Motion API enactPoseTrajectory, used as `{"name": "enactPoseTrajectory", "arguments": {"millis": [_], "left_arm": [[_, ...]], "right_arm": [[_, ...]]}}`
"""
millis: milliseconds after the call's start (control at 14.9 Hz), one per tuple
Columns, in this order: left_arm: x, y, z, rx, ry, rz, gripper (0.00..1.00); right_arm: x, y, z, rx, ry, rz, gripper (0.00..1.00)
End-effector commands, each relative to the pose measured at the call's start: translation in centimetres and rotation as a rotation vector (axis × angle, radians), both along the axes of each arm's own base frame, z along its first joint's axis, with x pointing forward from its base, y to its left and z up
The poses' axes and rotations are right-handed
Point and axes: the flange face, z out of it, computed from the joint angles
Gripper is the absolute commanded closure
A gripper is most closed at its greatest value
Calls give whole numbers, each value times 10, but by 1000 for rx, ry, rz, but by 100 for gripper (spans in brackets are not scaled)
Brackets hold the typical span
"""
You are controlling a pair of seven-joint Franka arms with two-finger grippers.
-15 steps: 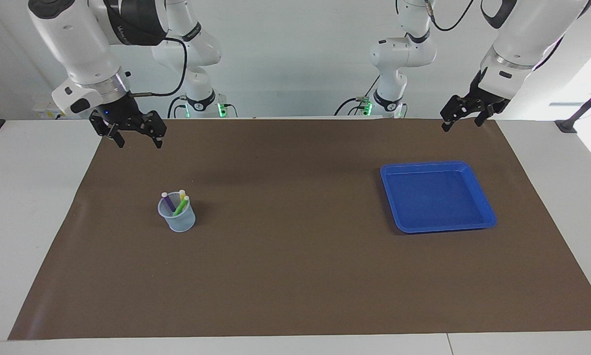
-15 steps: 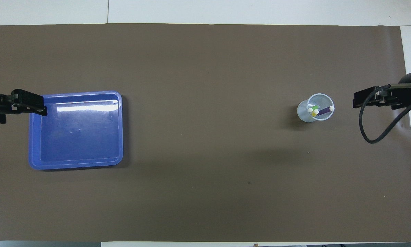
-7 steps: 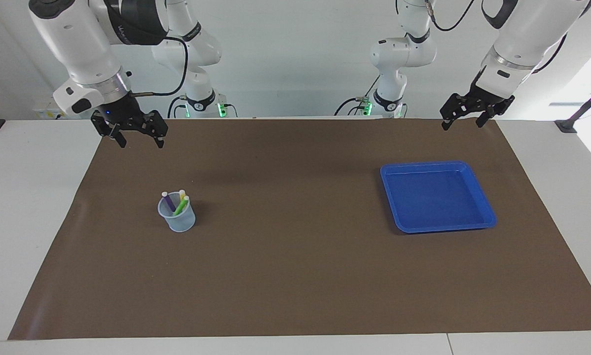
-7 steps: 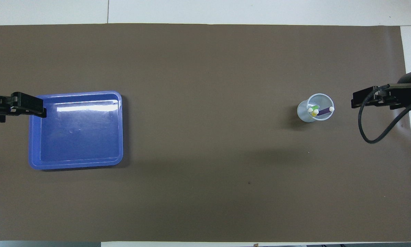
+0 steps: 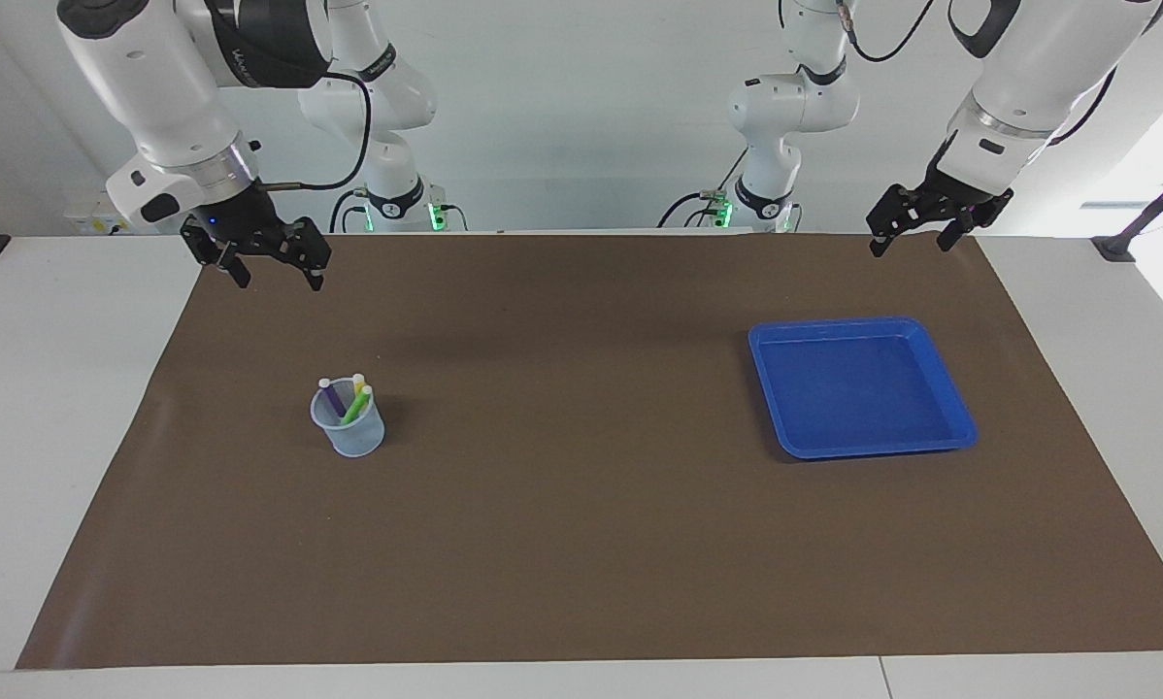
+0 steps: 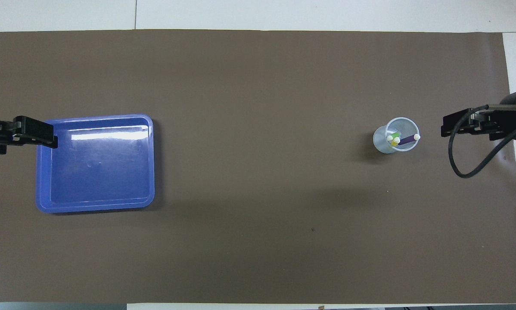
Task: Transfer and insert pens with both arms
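The room is brightly and evenly lit from above, with extra daylight pouring in at about three o'clock in the facing view, where the white surface washes out. A white streak of glare lies across the blue tray along its edge farther from the robots. The pale blue cup throws a soft, short shadow on the brown mat, and broad faint shadows of the arms smear across it. Both views are sharp, without visible bending at the edges.
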Motion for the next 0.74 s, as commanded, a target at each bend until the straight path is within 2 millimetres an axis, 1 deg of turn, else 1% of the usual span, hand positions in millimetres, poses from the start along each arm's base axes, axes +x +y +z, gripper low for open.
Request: {"name": "enactPoseTrajectory", "arguments": {"millis": [0, 672], "left_arm": [[-3, 3, 1, -4, -2, -13, 0], [-3, 4, 0, -4, -1, -11, 0]], "right_arm": [[-6, 0, 3, 1, 4, -22, 0], [-5, 2, 4, 7, -7, -19, 0]]}}
